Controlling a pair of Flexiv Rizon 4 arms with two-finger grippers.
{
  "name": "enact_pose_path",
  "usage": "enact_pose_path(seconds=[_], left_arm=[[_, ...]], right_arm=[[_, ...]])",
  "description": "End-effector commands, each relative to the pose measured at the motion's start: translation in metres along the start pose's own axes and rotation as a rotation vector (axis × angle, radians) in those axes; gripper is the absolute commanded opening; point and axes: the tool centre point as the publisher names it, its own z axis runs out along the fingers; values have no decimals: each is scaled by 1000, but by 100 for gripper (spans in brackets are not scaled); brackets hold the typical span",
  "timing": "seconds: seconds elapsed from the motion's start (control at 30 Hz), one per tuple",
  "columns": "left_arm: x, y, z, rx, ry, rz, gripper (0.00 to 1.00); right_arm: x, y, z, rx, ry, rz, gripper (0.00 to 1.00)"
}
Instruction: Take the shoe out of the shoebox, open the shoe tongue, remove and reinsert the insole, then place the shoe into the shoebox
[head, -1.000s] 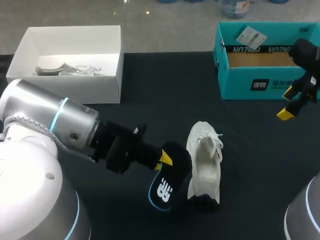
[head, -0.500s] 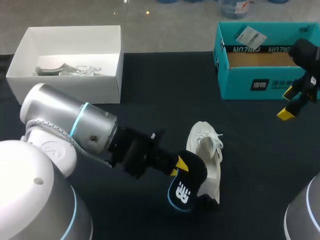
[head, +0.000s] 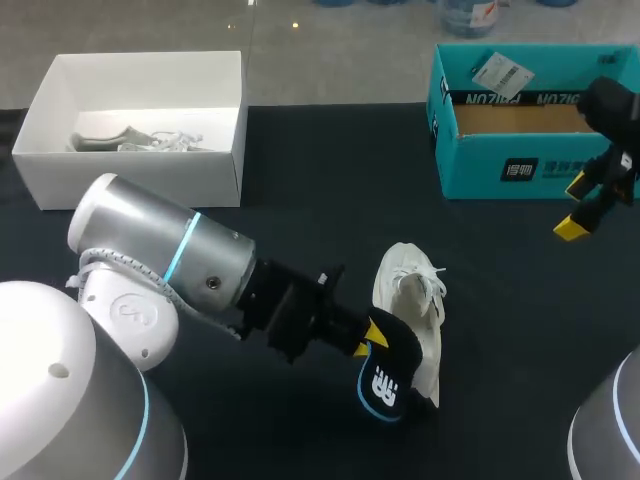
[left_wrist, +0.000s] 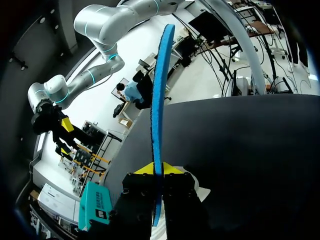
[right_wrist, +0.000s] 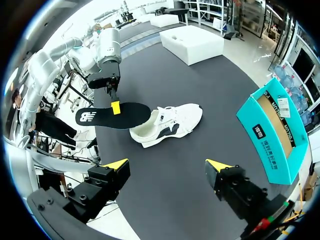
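A white shoe (head: 412, 310) lies on the black table with its laces pointing away from me; in the right wrist view the shoe (right_wrist: 172, 122) is upright on its sole. My left gripper (head: 366, 334) is shut on the edge of a black insole (head: 386, 372) with a blue underside, held just over the shoe's heel end. Seen edge-on in the left wrist view, the insole (left_wrist: 159, 100) stands between the fingers of the left gripper (left_wrist: 159, 169). The teal shoebox (head: 530, 170) stands open at the back right. My right gripper (head: 577, 207) hangs open and empty in front of it.
A white box (head: 140, 160) at the back left holds another pale shoe (head: 140, 140). The teal shoebox (right_wrist: 275, 125) and the white box (right_wrist: 192, 42) both show in the right wrist view, far ahead of the open right gripper (right_wrist: 167, 165).
My left arm has carried the insole rightward and slightly toward me, from beside the shoe to over its heel end. The right arm has kept still.
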Motion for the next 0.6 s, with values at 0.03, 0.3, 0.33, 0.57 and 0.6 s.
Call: enact_pose_path(seconds=[0.03, 0.3, 0.33, 0.57, 0.6], left_arm=[[-1, 3, 6, -12, 3, -1, 0], [-7, -15, 1, 8, -7, 33, 0], [-8, -19, 1, 13, -8, 39, 0], [-13, -30, 16, 41, -15, 43, 0], [-13, -29, 19, 41, -13, 38, 0]], right_arm=[[-2, 1, 1, 3, 1, 0, 100], [-2, 1, 1, 3, 1, 0, 100], [-2, 1, 1, 3, 1, 0, 100], [-2, 1, 1, 3, 1, 0, 100], [-2, 1, 1, 3, 1, 0, 100]])
